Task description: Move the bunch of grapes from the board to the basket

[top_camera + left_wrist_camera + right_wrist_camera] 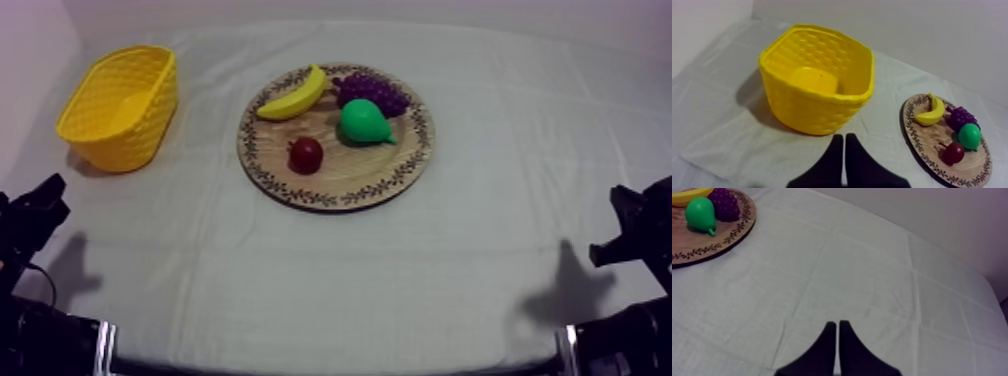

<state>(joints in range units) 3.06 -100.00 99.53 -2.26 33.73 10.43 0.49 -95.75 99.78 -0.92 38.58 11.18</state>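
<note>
- Target: grapes [372, 92] lie on the far part of the board [340, 196], just beside the banana [295, 95] and right behind the pear [362, 122]; the small red fruit [306, 155] sits apart, toward the near rim
- long axis of the bunch runs roughly across the tabletop [480, 270], following the far rim and narrowing toward my right
- basket [125, 140] stands upright at my left, well apart from the board; it looks empty
- left hand [843, 138] sits low at the near left edge; the basket is straight ahead of it, the board and grapes ahead and off to its right; its fingers are pressed together in a narrow wedge, pinching nothing and touching nothing
- right hand [837, 324] sits low at the near right edge; bare cloth ahead, the board off to its left; its fingers are likewise pressed together and empty
- judgement: the grapes lie about midway between the two hands, a shade toward my right; the basket is on the left, so the left arm seems better placed for both pick and drop
- the move would call for spread fingers coming down from above across the bunch's short width, clear of banana and pear; not yet begun
</note>
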